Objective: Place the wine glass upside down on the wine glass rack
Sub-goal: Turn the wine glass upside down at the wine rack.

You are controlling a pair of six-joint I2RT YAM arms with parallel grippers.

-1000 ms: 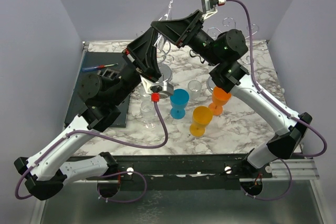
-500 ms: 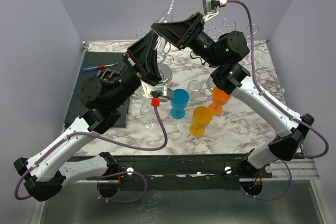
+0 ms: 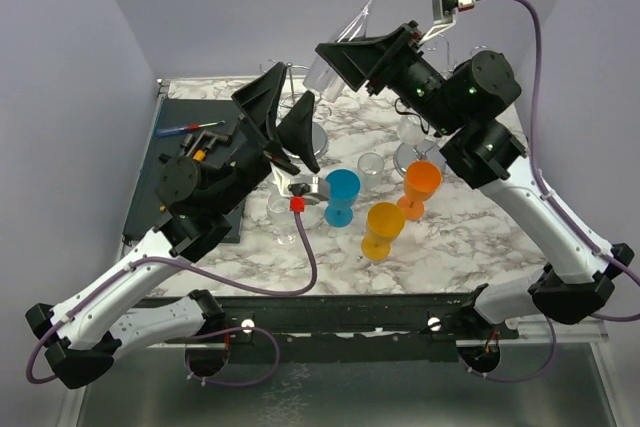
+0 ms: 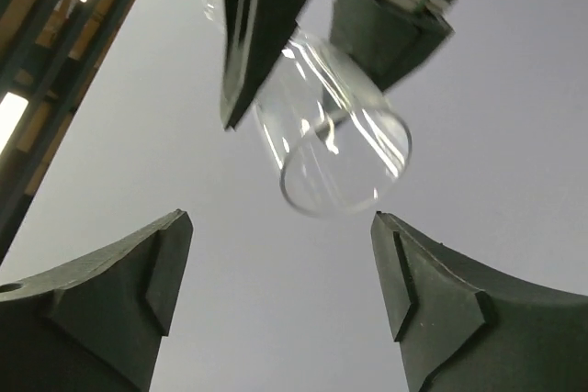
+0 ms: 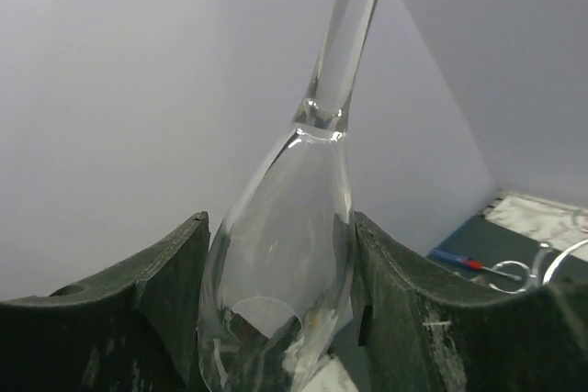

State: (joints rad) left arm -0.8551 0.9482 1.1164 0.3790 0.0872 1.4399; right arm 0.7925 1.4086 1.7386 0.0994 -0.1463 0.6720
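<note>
The clear wine glass (image 3: 372, 7) is tilted with its foot up near the top edge and its bowl down. My right gripper (image 3: 335, 62) is shut on the bowl; in the right wrist view the bowl (image 5: 285, 254) fills the gap between both fingers. My left gripper (image 3: 290, 87) stands open just below and left of the bowl, touching nothing. From the left wrist view I look up at the glass's rim (image 4: 344, 167) above my open left gripper (image 4: 280, 219). Wire loops of the wine glass rack (image 5: 558, 259) show at the back; my arms partly hide the rack from above.
On the marble table stand a blue goblet (image 3: 342, 195), a yellow goblet (image 3: 383, 227) and an orange goblet (image 3: 420, 185), with small clear glasses (image 3: 372, 164) among them. A dark mat (image 3: 170, 117) with a screwdriver (image 3: 190, 129) lies at the left.
My left gripper has opened and let go of the glass. The right arm has carried the glass up and to the right, its fingers closed on the bowl.
</note>
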